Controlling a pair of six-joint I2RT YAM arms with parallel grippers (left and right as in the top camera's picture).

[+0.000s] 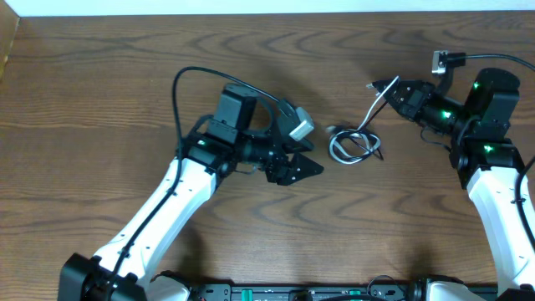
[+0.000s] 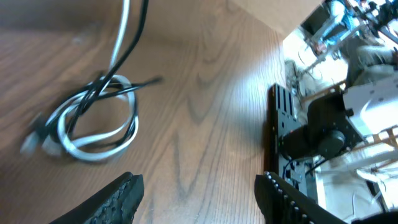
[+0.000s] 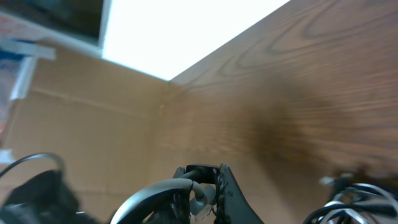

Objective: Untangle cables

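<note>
**Overhead view.** A brown wood-grain desk (image 1: 92, 92) is shown with two white-and-black robot arms (image 1: 167, 209), one entering from each lower corner. The two thin cables (image 1: 351, 147), one black and one white, are seen mostly as a small loose coil lying on the desk between the arms, right of centre. From this coil a black and a white strand are led up and to the right to the right pincer (image 1: 389, 87), whose jaws are closed on them. The left pincer (image 1: 303, 167) is pointed at the coil from the left and is placed near it without touching it. Its jaws are spread wide and nothing is held between them.

**Left wrist view.** The coil is shown lying flat on the wood, ahead of the pincer and to one side. The white loops are overlaid by the black ones, and two strands are drawn upward out of the picture. The two black ribbed fingers (image 2: 121, 196) are seen at the lower edge, well apart, with only bare wood between them.

**Right wrist view.** The black fingers of the right pincer are shown pressed together on a pale strand. Part of the coil is visible, blurred, at the lower right corner.
</note>
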